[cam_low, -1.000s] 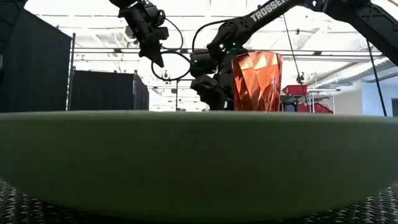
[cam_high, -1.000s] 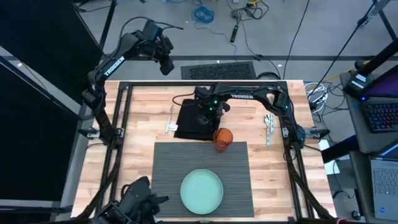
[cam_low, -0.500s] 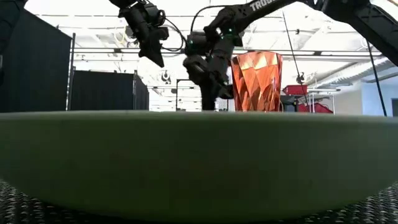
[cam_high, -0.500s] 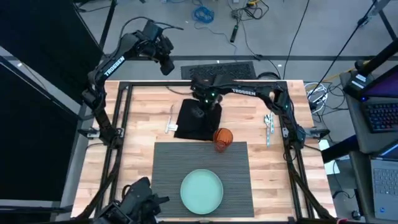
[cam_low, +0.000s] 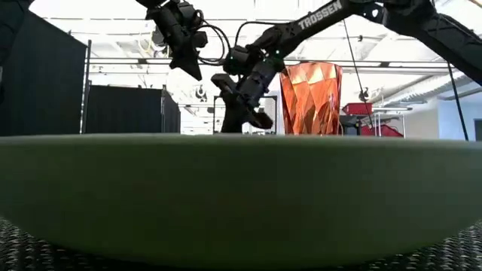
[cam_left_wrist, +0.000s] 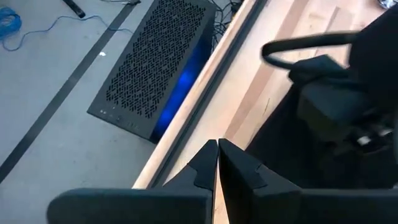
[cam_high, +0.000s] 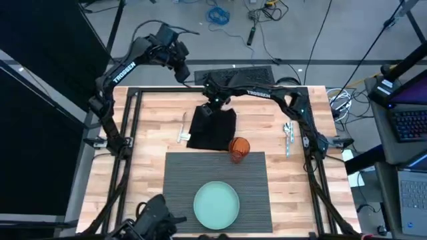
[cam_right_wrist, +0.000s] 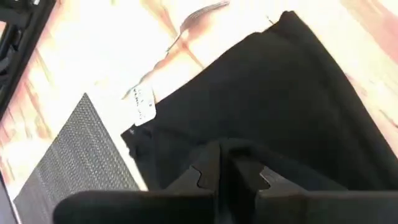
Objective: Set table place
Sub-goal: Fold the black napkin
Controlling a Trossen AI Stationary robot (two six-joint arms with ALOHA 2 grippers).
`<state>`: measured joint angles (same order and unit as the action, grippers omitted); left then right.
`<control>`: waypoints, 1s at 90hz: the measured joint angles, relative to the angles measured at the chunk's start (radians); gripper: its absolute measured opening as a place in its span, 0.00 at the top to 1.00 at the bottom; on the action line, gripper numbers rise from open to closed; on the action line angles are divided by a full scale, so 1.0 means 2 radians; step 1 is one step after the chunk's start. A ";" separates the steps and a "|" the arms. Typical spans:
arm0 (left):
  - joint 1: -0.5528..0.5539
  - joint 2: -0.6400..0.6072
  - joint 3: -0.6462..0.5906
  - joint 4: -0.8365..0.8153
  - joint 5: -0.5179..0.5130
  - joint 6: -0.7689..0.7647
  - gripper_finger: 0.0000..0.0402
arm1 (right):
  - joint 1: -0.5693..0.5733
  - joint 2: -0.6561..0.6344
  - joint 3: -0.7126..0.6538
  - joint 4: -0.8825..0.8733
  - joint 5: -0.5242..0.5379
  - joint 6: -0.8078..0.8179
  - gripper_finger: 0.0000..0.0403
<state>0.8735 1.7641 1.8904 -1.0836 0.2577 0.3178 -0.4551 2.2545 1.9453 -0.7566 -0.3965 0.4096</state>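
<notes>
The dark ribbed placemat [cam_high: 217, 175] lies at the table's near middle with the pale green plate [cam_high: 217, 204] on it. An orange faceted cup [cam_high: 239, 148] stands at the mat's far edge. Just beyond lies the black napkin [cam_high: 215, 130]. My right gripper [cam_right_wrist: 222, 163] reaches over the napkin's far part [cam_high: 211, 109] and is shut on its cloth. My left gripper [cam_left_wrist: 217, 155] hangs shut and high over the table's far edge [cam_high: 179, 65], touching nothing. My right gripper pinches a raised ridge of the black napkin [cam_right_wrist: 219, 147] between its two fingertips, slanting down from the far right. One layer or several, I cannot tell. The cloth rises slack to the fingers while the rest of the napkin [cam_right_wrist: 267, 93] lies flat on the wood.
A knife [cam_high: 183, 127] lies on the wood left of the napkin, and more cutlery [cam_high: 288, 137] lies near the right edge. A white tag [cam_right_wrist: 143, 102] shows at the napkin's near left corner. A perforated dark box [cam_left_wrist: 155, 68] sits on the floor beyond the far edge.
My right gripper has moved from over the napkin's middle toward the table's far edge and a little left, rising as it went, with its wrist tipping. The napkin's near part has stayed where it lay.
</notes>
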 joint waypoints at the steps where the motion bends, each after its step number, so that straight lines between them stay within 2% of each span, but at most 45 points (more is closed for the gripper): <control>1: 0.000 0.000 0.000 0.000 0.000 -0.001 1.00 | 0.000 0.001 0.000 0.003 0.000 0.000 1.00; 13: -0.002 0.000 0.000 0.000 0.000 -0.012 1.00 | 0.003 0.003 0.000 0.036 -0.001 -0.007 0.98; 23: -0.003 0.000 0.000 0.001 0.000 -0.016 1.00 | 0.002 0.003 0.000 0.062 -0.001 -0.015 0.91; 31: -0.003 0.000 0.000 0.001 0.000 -0.025 1.00 | -0.003 0.002 0.000 0.068 -0.005 -0.015 0.82; 56: -0.014 0.000 0.000 0.000 -0.002 -0.027 1.00 | -0.008 0.002 0.000 0.093 -0.089 -0.014 0.52; 64: -0.019 0.000 0.000 0.001 -0.005 -0.025 1.00 | -0.007 0.002 0.000 0.115 -0.094 -0.015 0.46; 75: -0.022 0.000 0.000 0.004 -0.026 -0.026 1.00 | -0.016 -0.005 0.000 0.144 -0.094 -0.008 0.40; 90: -0.021 0.000 0.000 0.001 -0.037 -0.036 1.00 | -0.026 -0.009 0.014 0.145 -0.093 0.019 0.37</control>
<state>0.8307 1.7641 1.8904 -1.0809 0.1829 0.2466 -0.5065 2.2368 1.9739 -0.4667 -0.5819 0.4469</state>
